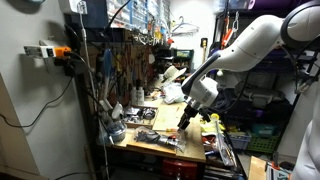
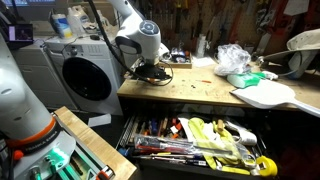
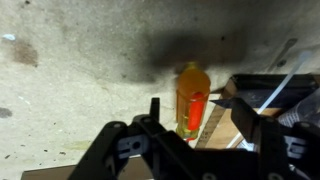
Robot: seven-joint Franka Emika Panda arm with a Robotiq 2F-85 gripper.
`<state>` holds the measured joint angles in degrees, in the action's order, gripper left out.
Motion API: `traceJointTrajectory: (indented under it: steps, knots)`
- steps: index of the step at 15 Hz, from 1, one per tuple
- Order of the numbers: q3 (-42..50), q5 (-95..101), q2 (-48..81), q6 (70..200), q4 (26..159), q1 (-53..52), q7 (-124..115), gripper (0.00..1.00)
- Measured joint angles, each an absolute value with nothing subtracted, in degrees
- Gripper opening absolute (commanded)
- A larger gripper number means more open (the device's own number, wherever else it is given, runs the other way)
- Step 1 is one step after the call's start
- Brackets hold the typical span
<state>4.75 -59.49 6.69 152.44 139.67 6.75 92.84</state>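
One orange cylinder (image 3: 192,98): the only thing of its kind; lies on the bare workbench top (image 3: 80,70), just right of centre in the wrist view, its long axis running up and down the frame.
One gripper (image 3: 198,112): enters from the lower edge with its jaws spread apart.
Two fingers (image 3: 155,106): one stands on either side of the cylinder; no contact shows.
Cylinder to gripper: between the fingers, about midway.
In the way: a dark box edge (image 3: 262,92) just right of the cylinder.
Exterior views: the gripper (image 1: 185,118) (image 2: 150,68) is low over the bench; the cylinder is too small to make out.
One open drawer (image 2: 190,140): full of tools, below the bench.
One crumpled plastic bag (image 2: 232,58): upper right, well apart.
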Motion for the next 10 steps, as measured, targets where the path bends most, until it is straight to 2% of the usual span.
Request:
traceJointTrajectory:
  steps: [10]
  knots:
    - [5.0, -50.2, -3.9, 159.3, 147.6, 7.1, 90.3, 1.0]
